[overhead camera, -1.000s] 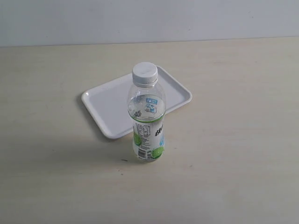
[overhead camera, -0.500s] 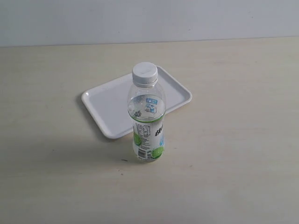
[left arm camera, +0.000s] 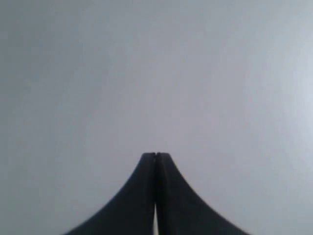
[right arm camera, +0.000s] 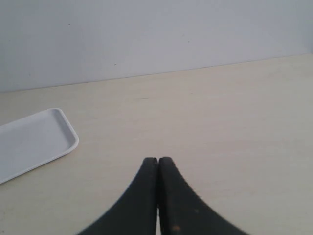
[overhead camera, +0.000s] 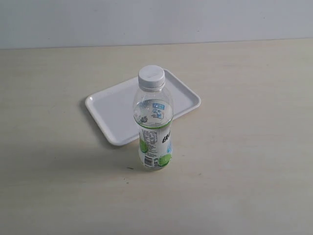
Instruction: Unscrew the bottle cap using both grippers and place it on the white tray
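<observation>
One table (overhead camera: pixel 254 147): a pale beige top is seen filling most of the exterior view. It is also shown in the right wrist view, running back to the wall.
Wall (overhead camera: pixel 146 22): a plain light grey surface is seen behind the far edge of the table.
White tray (overhead camera: pixel 115 110): it is laid flat on the table, turned at an angle to the table's edges. Two rounded corners are also caught in the right wrist view, well apart from the right gripper.
Bottle (overhead camera: pixel 155 132): it is stood upright on the table at the near side of the tray, so that its upper part is seen against the tray's floor and far rim. Blue print is carried high on the clear plastic and a green-and-white label low down. The base is clear of the tray.
Left gripper (left arm camera: pixel 156 155): its black fingers (left arm camera: pixel 139 196) are pressed together at the tips, with nothing pinched. Only a blank grey surface is seen beyond them, so its place relative to the bottle cannot be told.
Right gripper (right arm camera: pixel 157 159): its fingers are likewise pressed together, and nothing is held. It is held above bare table and pointed towards the wall.
Bottle cap (overhead camera: pixel 151 77): the white ribbed cap is seated on the bottle's neck, touched by neither gripper.
</observation>
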Robot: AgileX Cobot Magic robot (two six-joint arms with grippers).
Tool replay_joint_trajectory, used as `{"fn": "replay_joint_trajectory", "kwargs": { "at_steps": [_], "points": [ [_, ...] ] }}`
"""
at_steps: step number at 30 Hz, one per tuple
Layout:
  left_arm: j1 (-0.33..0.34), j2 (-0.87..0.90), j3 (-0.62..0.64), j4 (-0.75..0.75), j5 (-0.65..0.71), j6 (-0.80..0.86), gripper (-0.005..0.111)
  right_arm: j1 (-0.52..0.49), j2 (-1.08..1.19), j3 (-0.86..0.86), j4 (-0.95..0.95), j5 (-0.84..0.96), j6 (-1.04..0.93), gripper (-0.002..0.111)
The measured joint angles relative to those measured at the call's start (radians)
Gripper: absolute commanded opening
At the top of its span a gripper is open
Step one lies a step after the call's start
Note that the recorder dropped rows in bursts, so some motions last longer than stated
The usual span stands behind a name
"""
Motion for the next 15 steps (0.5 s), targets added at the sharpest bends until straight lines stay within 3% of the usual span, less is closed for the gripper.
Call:
{"fn": "replay_joint_trajectory", "kwargs": {
  "at_steps": [2,5,10,15],
  "points": [
    [0.002,0.003,-0.009,-0.005,-0.128,0.016,0.0,0.0,0.0,0.0,0.0,0.0,0.0,0.0],
    [0.004,0.071,-0.098,-0.023,-0.204,0.074,0.0,0.0,0.0,0.0,0.0,0.0,0.0,0.0],
    [0.004,0.321,-0.274,0.053,-0.164,0.063,0.0,0.0,0.0,0.0,0.0,0.0,0.0,0.0],
    [0.004,0.641,-0.284,0.262,-0.146,-0.021,0.0,0.0,0.0,0.0,0.0,0.0,0.0,0.0]
  ]
}}
